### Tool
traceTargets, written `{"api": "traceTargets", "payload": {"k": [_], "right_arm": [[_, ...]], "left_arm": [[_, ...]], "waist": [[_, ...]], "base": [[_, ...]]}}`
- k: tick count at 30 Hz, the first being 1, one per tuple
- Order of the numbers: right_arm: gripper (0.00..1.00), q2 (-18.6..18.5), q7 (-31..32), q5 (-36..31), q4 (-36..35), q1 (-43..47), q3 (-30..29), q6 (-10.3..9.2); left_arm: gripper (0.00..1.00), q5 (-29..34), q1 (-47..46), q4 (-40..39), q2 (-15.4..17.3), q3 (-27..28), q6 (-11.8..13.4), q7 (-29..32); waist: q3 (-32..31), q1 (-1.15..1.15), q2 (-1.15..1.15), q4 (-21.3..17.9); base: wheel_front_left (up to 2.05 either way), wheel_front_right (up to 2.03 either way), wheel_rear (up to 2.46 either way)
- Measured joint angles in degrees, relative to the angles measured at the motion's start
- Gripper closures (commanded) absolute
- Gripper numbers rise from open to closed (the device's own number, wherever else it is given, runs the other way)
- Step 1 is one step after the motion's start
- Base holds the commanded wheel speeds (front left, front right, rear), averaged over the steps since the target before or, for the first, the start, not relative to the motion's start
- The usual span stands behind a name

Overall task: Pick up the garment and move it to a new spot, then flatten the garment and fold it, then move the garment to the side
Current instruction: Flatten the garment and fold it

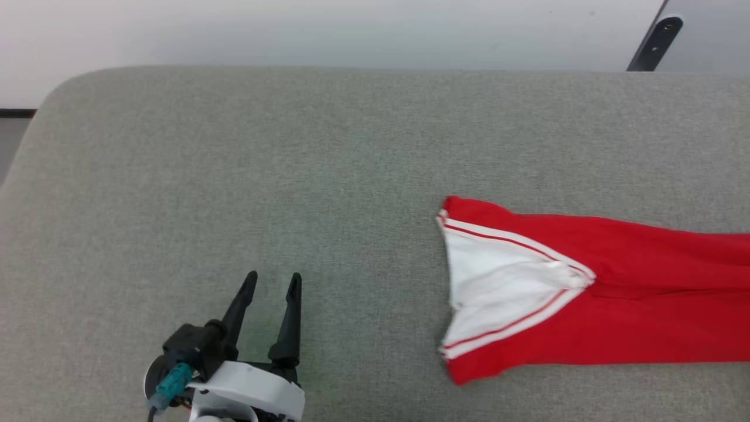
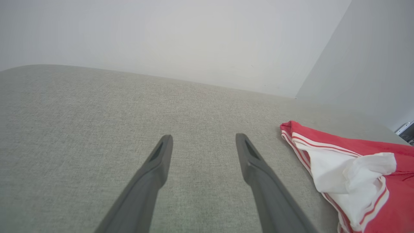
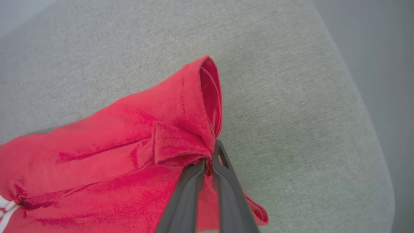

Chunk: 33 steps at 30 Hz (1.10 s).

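The left gripper (image 1: 273, 276) sits at seven o'clock in the head view, its dark fingers pointing to twelve and spread wide with nothing between them. The right gripper (image 3: 210, 157) is pinched tight on a bunched red edge of the garment (image 3: 129, 145). The garment lies long and narrow on the grey cushion (image 1: 293, 146), red with a white sleeve trimmed in red-and-white stripes, at three o'clock from the left gripper and well apart from it.

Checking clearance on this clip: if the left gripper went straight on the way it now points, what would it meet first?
Probably bare grey cushion: the open left gripper aims along it toward the pale wall. The garment lies off to its right, outside that line. Depth is unclear.
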Motion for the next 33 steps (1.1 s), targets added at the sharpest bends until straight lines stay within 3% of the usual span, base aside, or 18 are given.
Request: {"api": "traceTargets", "payload": {"k": [8, 15, 24, 33], "right_arm": [[1.0, -1.7, -0.5, 0.3, -0.9, 0.2, 0.6, -0.01], [1.0, 1.2, 0.7, 2.2, -13.5, 3.4, 5.6, -0.01], [1.0, 8.5, 5.6, 5.8, -32.4, 7.4, 13.2, -0.01], [1.0, 15.8, 8.2, 5.3, -36.7, 3.6, 22.7, -0.01]], "left_arm": [[0.0, 0.2, 0.3, 1.1, -0.7, 0.3, -0.8, 0.0], [0.0, 0.4, 0.6, 2.3, -1.6, 0.3, -1.7, 0.0], [0.0, 0.6, 1.5, 3.3, -3.1, 0.5, -2.6, 0.0], [0.0, 1.4, 1.1, 3.5, -4.3, 1.4, -3.5, 0.0]], "waist": [[-0.8, 0.0, 0.0, -0.7], [-2.0, 0.0, 0.0, 0.2], [-3.3, 0.0, 0.0, 3.6], [-2.9, 0.0, 0.0, 7.2]], "base": [[0.0, 0.0, 0.0], [0.0, 0.0, 0.0], [0.0, 0.0, 0.0], [0.0, 0.0, 0.0]]}}
